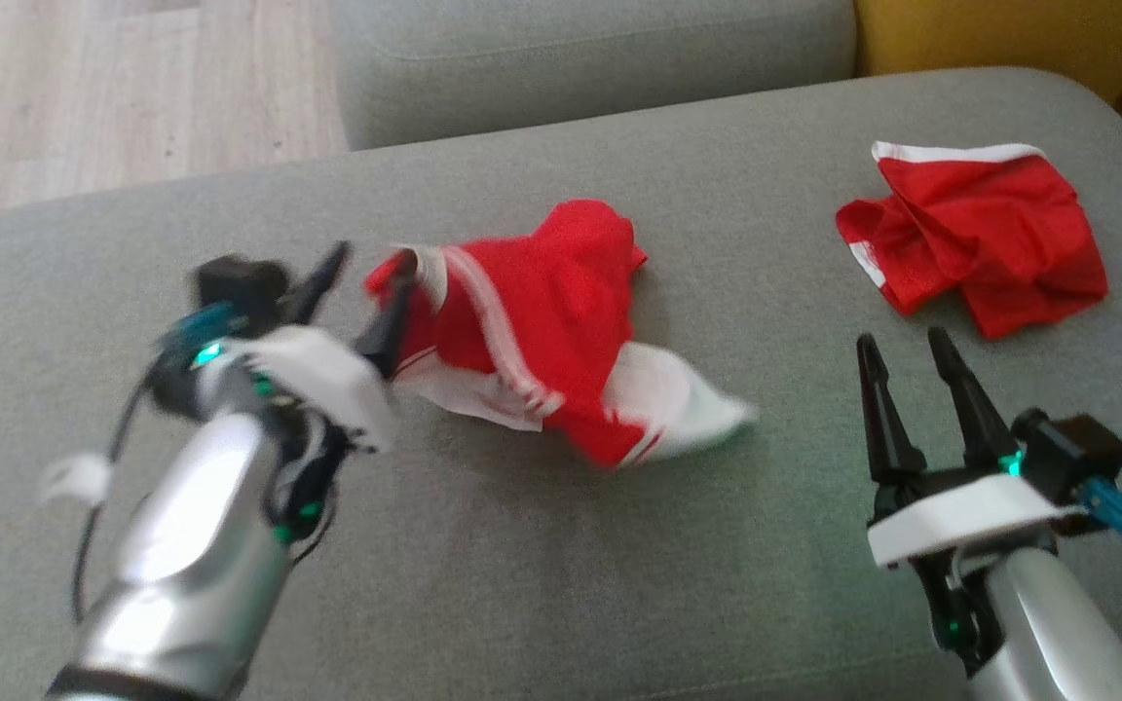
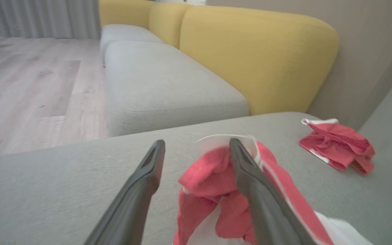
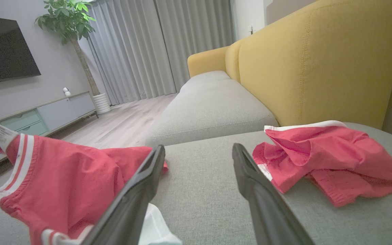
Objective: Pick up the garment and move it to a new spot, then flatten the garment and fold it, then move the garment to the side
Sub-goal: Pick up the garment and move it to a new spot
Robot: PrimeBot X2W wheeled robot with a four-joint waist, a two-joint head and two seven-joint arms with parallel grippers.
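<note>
My jaws stood apart on both arms: left gripper (image 1: 366, 287) with one finger against the garment (image 1: 542, 331), crumpled on the cushion (image 1: 561, 545); right gripper (image 1: 897, 350) hovering clear. To flatten it well, I judged I should pinch opposite hems, pulling outward.

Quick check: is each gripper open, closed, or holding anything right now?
Left gripper: open, gripping nothing; one finger sits at the edge of the red and white garment.
Right gripper: open, empty.
</note>
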